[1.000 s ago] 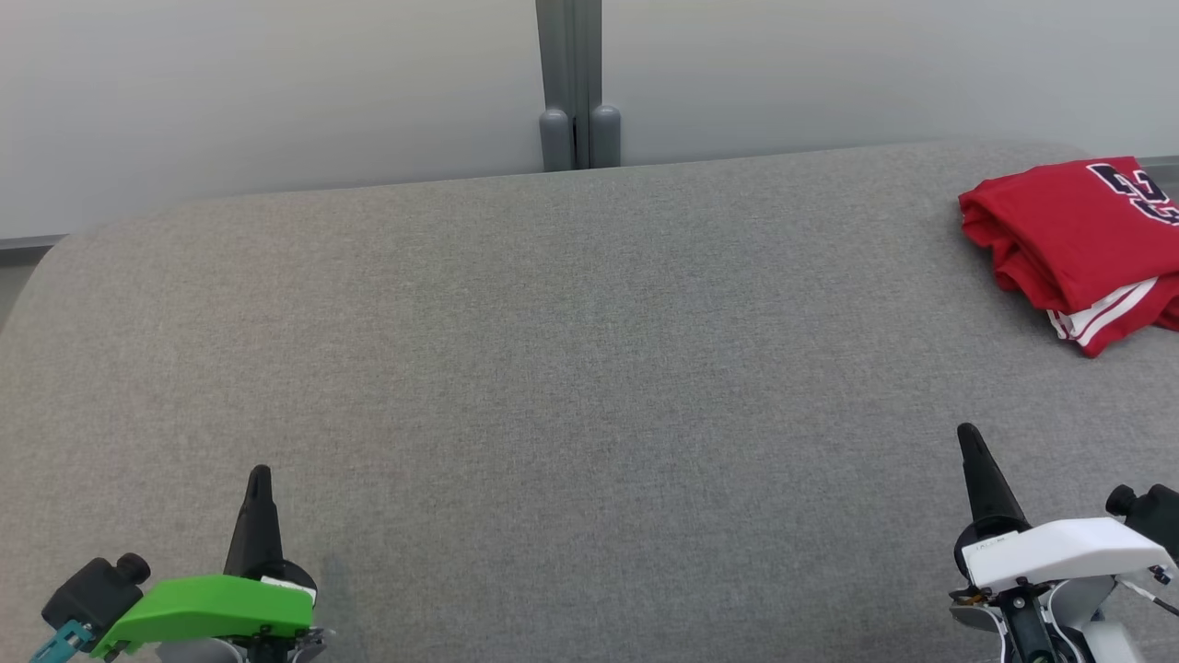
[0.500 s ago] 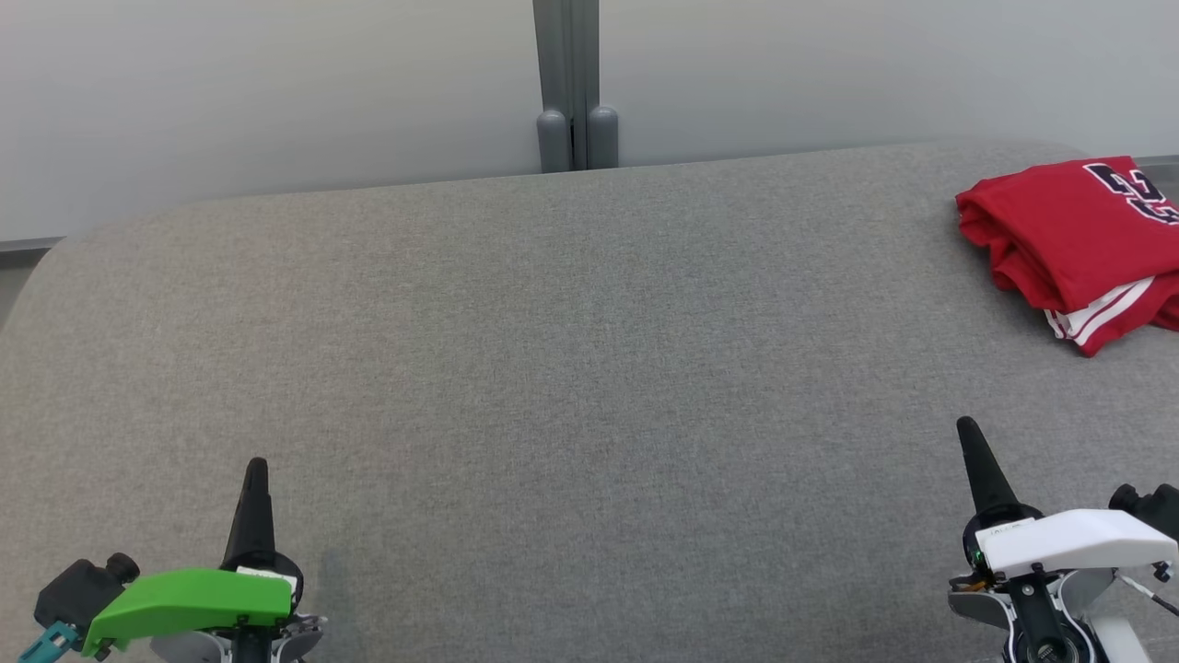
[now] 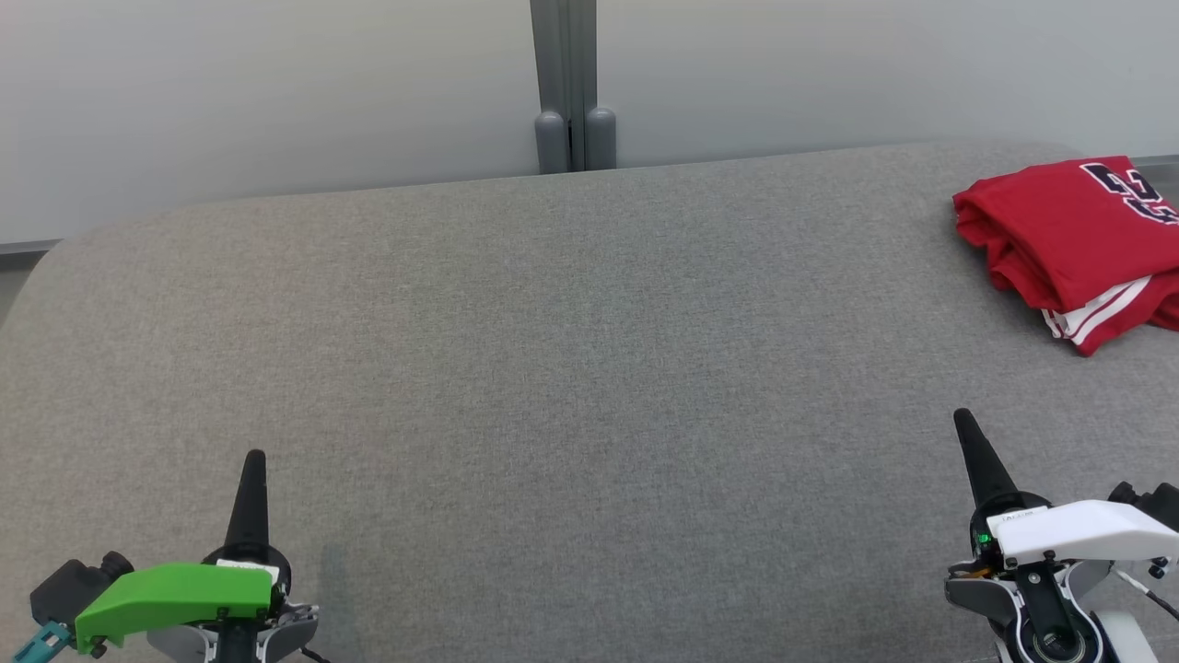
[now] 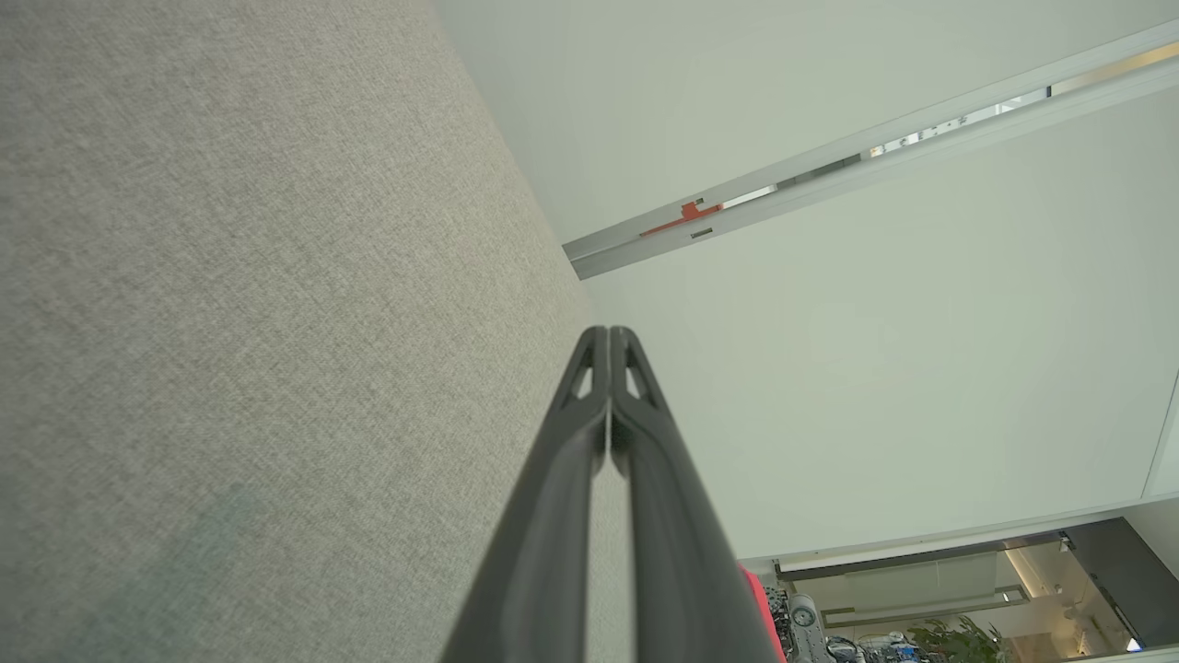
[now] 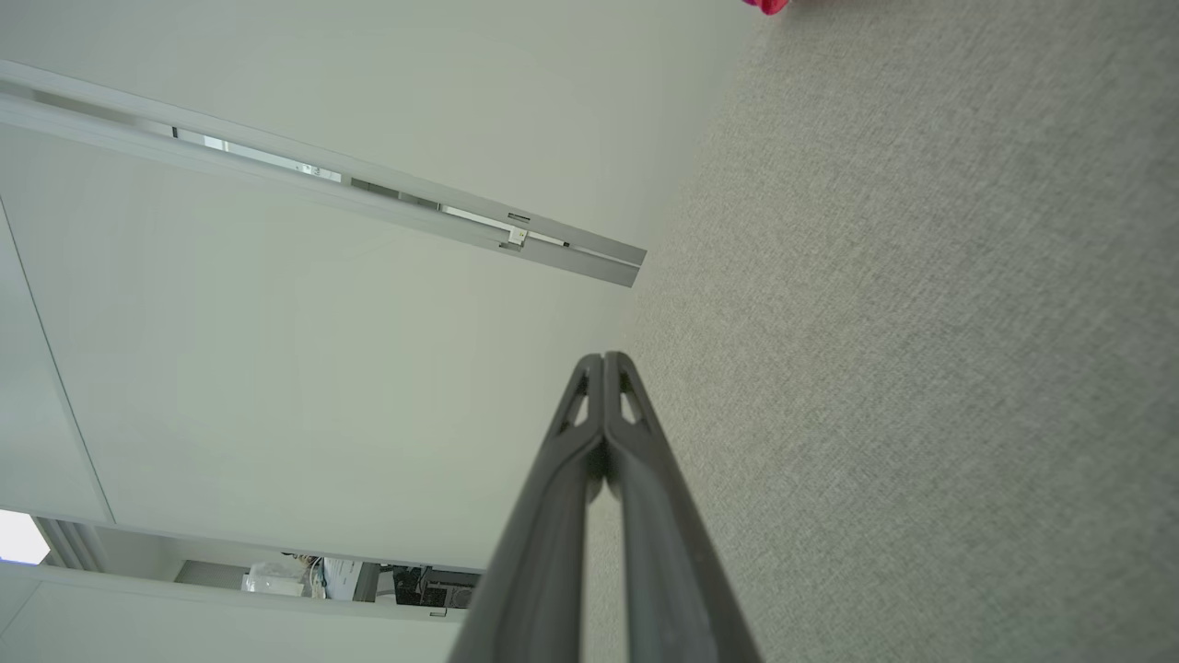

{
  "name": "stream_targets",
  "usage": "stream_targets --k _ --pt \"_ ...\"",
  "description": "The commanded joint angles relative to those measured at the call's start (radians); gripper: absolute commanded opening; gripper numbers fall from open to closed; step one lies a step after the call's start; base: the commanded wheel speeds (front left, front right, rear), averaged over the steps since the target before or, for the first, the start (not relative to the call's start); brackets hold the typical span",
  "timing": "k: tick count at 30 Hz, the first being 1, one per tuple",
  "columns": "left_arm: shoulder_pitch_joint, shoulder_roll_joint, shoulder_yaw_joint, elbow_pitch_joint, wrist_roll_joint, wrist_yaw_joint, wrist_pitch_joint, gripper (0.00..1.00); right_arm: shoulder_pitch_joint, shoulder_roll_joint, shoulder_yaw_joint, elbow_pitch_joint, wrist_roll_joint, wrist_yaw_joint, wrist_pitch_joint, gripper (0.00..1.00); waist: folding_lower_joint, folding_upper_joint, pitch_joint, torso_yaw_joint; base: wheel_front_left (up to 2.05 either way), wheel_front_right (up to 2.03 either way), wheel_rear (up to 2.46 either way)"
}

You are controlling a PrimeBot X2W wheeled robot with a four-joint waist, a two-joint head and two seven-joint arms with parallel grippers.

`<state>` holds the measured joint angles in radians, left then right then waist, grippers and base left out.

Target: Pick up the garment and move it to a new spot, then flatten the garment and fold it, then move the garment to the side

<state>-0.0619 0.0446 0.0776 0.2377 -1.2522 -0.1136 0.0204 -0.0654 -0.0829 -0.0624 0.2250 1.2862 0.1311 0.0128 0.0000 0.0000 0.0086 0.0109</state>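
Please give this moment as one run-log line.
garment: folded, far right | left claw: shut, empty | right claw: shut, empty

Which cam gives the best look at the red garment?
Head view: the folded red garment lies far right on the grey surface, cut by the frame edge. Both wrist views catch a red sliver of it.

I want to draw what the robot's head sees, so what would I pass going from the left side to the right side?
left gripper → gray post → red garment. The right gripper spans the same stretch as the garment, nearer the robot, so it has no clear place in line.
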Motion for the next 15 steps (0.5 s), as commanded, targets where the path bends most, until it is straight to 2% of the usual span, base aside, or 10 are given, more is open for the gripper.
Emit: stream_targets --k 1,15 --pt "-0.025 0.007 0.007 -0.003 -0.029 -0.004 0.006 0.0 -0.015 -0.001 -0.006 -0.002 0.025 0.0 0.007 0.0 0.0 0.0 0.0 0.0 0.0 0.0 0.0" --pt "-0.036 0.008 0.017 0.001 -0.145 -0.011 0.038 0.0 -0.028 0.01 -0.02 0.006 0.132 0.0 0.039 0.0 0.0 0.0 -0.002 -0.004 0.0 0.0 0.0"
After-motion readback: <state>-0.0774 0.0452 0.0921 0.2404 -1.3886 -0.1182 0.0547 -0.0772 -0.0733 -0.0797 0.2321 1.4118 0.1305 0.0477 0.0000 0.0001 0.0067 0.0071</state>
